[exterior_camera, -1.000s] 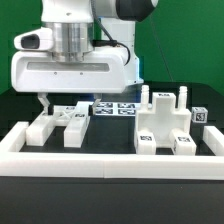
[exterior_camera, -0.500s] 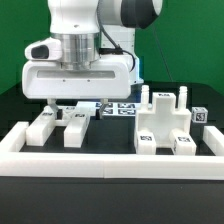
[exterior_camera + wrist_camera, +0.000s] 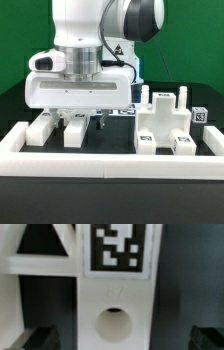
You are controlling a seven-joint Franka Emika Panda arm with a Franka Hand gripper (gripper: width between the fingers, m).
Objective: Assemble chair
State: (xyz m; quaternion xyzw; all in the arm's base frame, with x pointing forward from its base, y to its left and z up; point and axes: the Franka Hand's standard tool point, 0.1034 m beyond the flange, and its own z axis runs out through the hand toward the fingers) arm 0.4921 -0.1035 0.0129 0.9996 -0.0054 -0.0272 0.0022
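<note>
The chair is in loose white tagged pieces. One with two blocky bars joined by a crosspiece lies at the exterior view's left. A bigger white part with upright pegs (image 3: 165,124) stands at the right. My gripper (image 3: 78,119) hangs low over the left piece, open. In the wrist view a long white bar (image 3: 115,291) with a tag (image 3: 118,246) and an oval hole (image 3: 115,324) runs between my dark fingertips (image 3: 40,338). The gripper (image 3: 124,339) straddles it with a dark gap on each side, touching nothing.
A thick white border rail (image 3: 110,161) runs along the front and both sides of the black work surface. The marker board (image 3: 124,107) lies behind the gripper. A small tagged white cube (image 3: 200,115) sits at the far right.
The gripper has moved toward the exterior view's right and come down over the left piece. Its jaws have stayed open. No piece has moved.
</note>
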